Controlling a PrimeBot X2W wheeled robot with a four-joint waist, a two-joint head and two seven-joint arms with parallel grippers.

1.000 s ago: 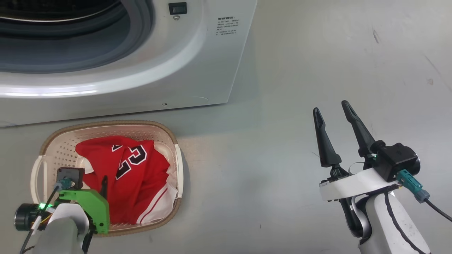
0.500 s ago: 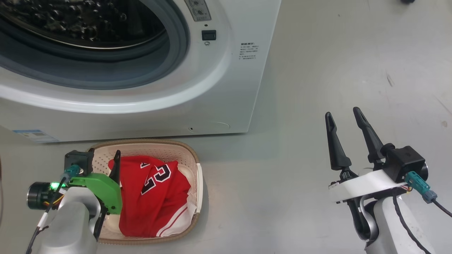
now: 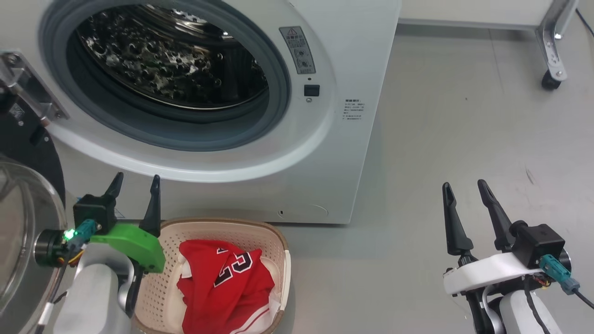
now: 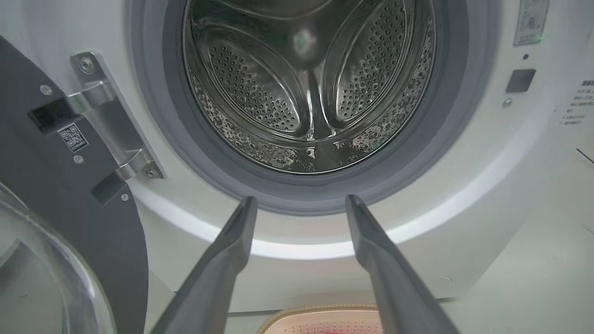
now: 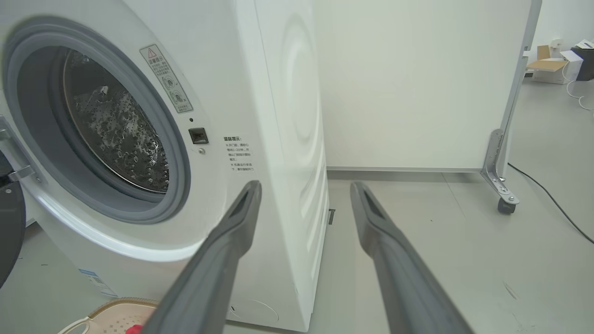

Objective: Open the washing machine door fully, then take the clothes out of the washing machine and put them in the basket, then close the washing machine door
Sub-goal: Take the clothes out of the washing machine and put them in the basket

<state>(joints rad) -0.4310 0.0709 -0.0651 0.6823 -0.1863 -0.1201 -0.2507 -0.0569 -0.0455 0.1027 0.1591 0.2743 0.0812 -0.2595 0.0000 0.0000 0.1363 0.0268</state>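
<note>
1. The left fingers (image 3: 152, 204) stand apart with nothing between them. In the left wrist view these fingers (image 4: 227, 260) point at the white front just under the round opening.
2. In the head view the left fingers rise over the basket's far left corner, just beside its rim.
3. The right fingers (image 3: 453, 222) are also spread and empty, above bare floor (image 3: 464, 116) and well to the right of the washer (image 3: 352, 153). In the right wrist view they (image 5: 227, 241) frame the washer's front corner (image 5: 278, 139).
4. The basket (image 3: 218, 222) sits on the floor just in front of the washer's base, below the opening.
5. A red jersey (image 3: 222, 283) lies crumpled inside the basket. A dark numeral edged in white faces up, and white trim shows at the near edge.
6. The door (image 3: 23, 139) is swung open to the left on a metal hinge (image 3: 28, 93). Its black rim and bulging glass stand at the picture's left edge, close beside the left arm.
7. A grey gasket (image 3: 278, 93) rings the steel drum (image 3: 171, 60). The left wrist view shows the drum's perforated wall and ribs (image 4: 311, 93).
8. A white panel (image 5: 408, 83) on a castor (image 3: 550, 81) stands behind, to the right.
</note>
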